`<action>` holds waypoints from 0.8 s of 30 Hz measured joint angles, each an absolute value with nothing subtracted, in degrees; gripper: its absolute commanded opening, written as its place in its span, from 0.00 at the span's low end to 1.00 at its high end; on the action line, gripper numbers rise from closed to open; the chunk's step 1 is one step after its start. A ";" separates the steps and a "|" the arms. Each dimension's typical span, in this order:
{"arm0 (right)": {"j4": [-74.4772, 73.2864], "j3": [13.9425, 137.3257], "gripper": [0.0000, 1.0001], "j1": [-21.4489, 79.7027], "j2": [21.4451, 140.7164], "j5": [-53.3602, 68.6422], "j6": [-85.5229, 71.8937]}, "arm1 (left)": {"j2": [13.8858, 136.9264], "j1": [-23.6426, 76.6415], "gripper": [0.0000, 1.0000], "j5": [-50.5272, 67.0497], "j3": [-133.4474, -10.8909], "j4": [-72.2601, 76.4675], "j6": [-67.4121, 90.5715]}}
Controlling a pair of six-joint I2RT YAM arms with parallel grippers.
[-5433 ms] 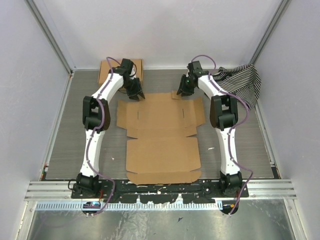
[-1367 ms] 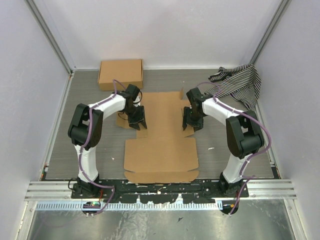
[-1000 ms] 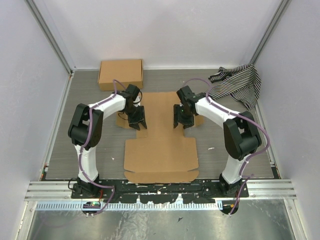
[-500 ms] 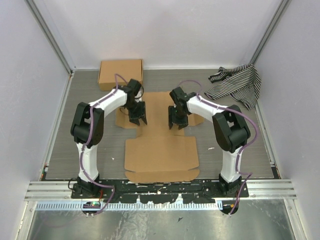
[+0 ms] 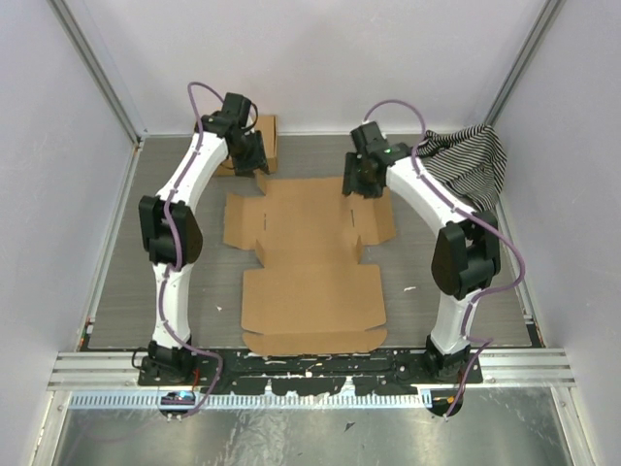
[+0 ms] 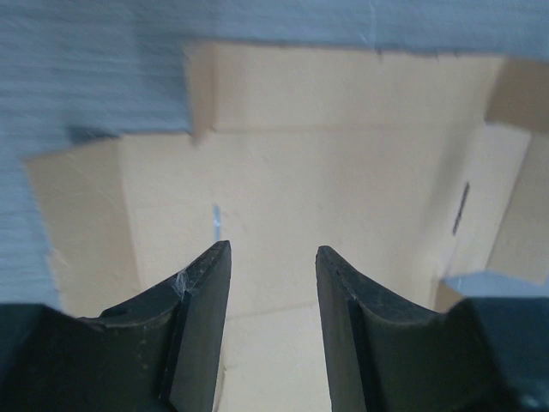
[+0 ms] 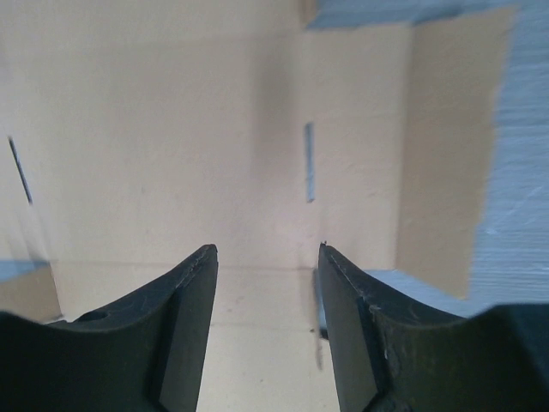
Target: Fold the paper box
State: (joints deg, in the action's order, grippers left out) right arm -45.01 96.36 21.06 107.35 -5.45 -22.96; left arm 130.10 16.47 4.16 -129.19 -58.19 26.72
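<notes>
The paper box (image 5: pixel 310 291) is a flat brown die-cut cardboard sheet in the middle of the table, with its side flaps spread out. My left gripper (image 5: pixel 254 161) hovers above the sheet's far left corner. It is open, and the left wrist view shows only cardboard (image 6: pixel 343 172) beneath the left gripper (image 6: pixel 273 249). My right gripper (image 5: pixel 362 183) hangs over the far right part of the sheet. It is open too. In the right wrist view the right gripper (image 7: pixel 268 249) has bare cardboard (image 7: pixel 154 129) and a slot below it. Neither gripper holds anything.
A second, folded cardboard box (image 5: pixel 269 136) sits at the back left, partly hidden by the left arm. A black-and-white striped cloth (image 5: pixel 473 160) lies in the back right corner. Grey walls and metal rails close in the table.
Both grippers have risen from the middle of the sheet and moved back to its far edge. The sheet's far panel lies spread flat, but some flaps stick up.
</notes>
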 measured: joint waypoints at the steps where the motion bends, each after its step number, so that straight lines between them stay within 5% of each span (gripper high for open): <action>1: -45.04 96.53 0.56 20.12 107.37 -5.45 -22.68 | 132.05 16.14 0.50 3.68 -131.20 -58.54 26.74; 12: -45.04 97.19 0.55 14.85 109.49 -2.24 -19.99 | 144.49 16.73 0.45 -0.30 -137.19 -60.64 27.81; 22: -45.12 97.43 0.54 13.37 110.87 0.89 -19.16 | 144.73 16.75 0.29 -2.35 -137.10 -56.16 28.56; 24: -45.12 97.80 0.54 13.23 110.93 1.26 -19.14 | 144.73 16.75 0.17 -2.48 -137.12 -55.22 28.53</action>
State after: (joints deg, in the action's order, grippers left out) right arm -45.12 97.80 13.23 110.93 1.26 -19.14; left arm 144.73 16.75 -2.48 -137.12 -55.22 28.53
